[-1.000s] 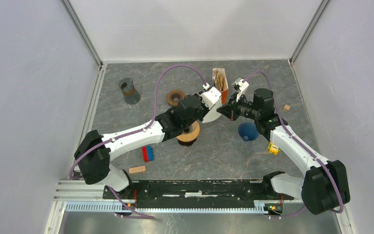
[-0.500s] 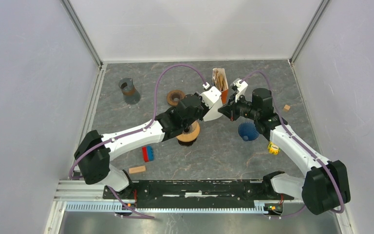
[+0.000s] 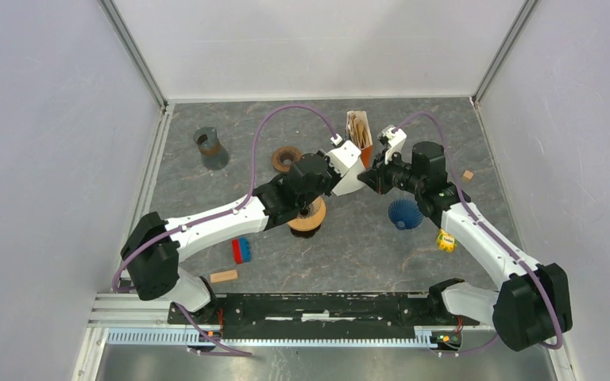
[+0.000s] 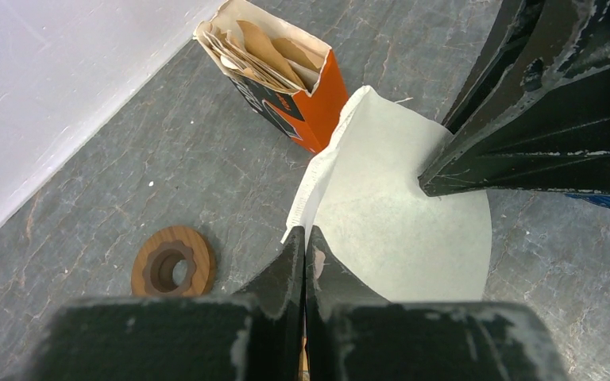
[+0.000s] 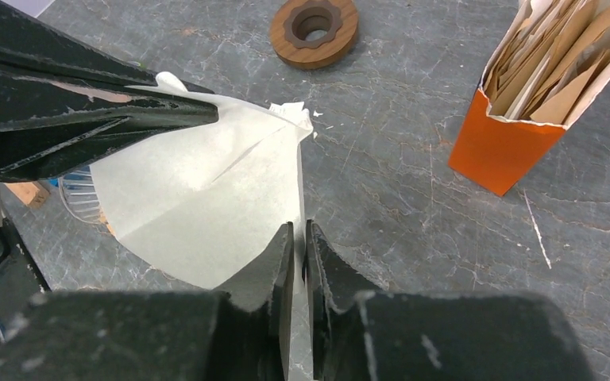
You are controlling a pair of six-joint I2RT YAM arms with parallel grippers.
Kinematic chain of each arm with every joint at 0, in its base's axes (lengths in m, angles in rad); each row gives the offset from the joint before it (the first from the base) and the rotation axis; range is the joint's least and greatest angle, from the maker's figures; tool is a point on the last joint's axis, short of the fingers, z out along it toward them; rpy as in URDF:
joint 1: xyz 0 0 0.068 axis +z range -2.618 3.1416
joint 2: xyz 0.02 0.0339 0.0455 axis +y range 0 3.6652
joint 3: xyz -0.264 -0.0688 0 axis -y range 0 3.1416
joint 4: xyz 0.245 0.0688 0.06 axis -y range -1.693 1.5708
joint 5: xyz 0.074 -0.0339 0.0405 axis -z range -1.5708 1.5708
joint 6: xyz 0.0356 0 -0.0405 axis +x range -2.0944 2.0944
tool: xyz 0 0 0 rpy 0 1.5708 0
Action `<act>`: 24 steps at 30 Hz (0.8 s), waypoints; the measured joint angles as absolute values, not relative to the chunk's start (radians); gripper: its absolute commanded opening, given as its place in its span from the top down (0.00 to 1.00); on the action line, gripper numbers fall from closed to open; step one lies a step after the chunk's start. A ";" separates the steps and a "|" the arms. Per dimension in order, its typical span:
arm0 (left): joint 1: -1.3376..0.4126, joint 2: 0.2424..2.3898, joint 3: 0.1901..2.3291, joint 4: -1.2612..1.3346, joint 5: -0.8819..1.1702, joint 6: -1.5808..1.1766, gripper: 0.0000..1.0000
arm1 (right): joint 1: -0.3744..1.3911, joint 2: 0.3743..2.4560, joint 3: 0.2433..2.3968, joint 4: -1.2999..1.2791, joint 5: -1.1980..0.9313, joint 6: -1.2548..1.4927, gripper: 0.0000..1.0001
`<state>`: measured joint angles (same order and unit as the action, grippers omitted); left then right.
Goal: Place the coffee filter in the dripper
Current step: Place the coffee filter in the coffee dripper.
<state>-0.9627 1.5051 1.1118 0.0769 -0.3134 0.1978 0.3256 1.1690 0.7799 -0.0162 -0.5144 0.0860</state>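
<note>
White paper in a fan shape, the coffee filter (image 4: 397, 230), is held clear of the grey stone-patterned table (image 4: 87, 198) between the two grippers. The left gripper (image 4: 303, 238) is seen pressed together on the filter's folded seam edge, with the sheet spread out ahead of its fingertips. The right gripper (image 5: 298, 230) is met from the opposite side; its fingers are drawn nearly together with only a thin slit between them, and the filter's straight side edge is caught in that slit. An orange box of brown filters (image 4: 286, 87) is stood upright and open beyond the left gripper's tips, just past the filter's far corner. A wooden ring (image 4: 173, 262) is laid flat on the table to the left of the left gripper. The orange-brown dripper (image 3: 308, 218) is found below and behind the left gripper, partly covered by that arm's wrist, and a blue ribbed cone (image 3: 405, 213) is set beneath the right arm's wrist.
</note>
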 measured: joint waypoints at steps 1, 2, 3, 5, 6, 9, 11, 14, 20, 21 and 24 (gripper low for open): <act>-0.963 1.505 1.112 0.077 -0.313 0.198 0.98 | 0.326 1.168 0.780 -0.017 -0.515 0.088 0.73; -0.963 1.505 1.112 0.077 -0.313 0.198 0.98 | 0.326 1.168 0.780 -0.018 -0.516 0.090 0.69; -0.963 1.505 1.112 0.076 -0.313 0.198 0.98 | 0.326 1.166 0.780 -0.017 -0.517 0.091 0.62; -0.963 1.505 1.112 0.075 -0.313 0.199 0.98 | 0.326 1.161 0.780 -0.017 -0.525 0.090 0.52; -0.963 1.505 1.112 0.072 -0.313 0.199 0.98 | 0.326 1.157 0.780 -0.017 -0.533 0.088 0.46; -0.962 1.496 1.113 0.031 -0.302 0.199 0.98 | 0.325 1.142 0.784 -0.018 -0.575 0.070 0.34; -0.955 1.476 1.118 -0.027 -0.273 0.198 0.98 | 0.325 1.131 0.797 -0.027 -0.612 0.047 0.29; -0.935 1.425 1.134 -0.118 -0.199 0.196 0.98 | 0.324 1.114 0.849 -0.064 -0.678 -0.019 0.26; -0.852 1.283 1.177 -0.274 -0.028 0.187 0.98 | 0.324 1.050 0.963 -0.196 -0.819 -0.258 0.25; -0.844 1.271 1.182 -0.295 -0.011 0.187 0.98 | 0.324 1.046 0.989 -0.233 -0.845 -0.317 0.24; -0.819 1.245 1.195 -0.367 0.061 0.181 0.98 | 0.341 1.042 1.059 -0.339 -0.890 -0.477 0.23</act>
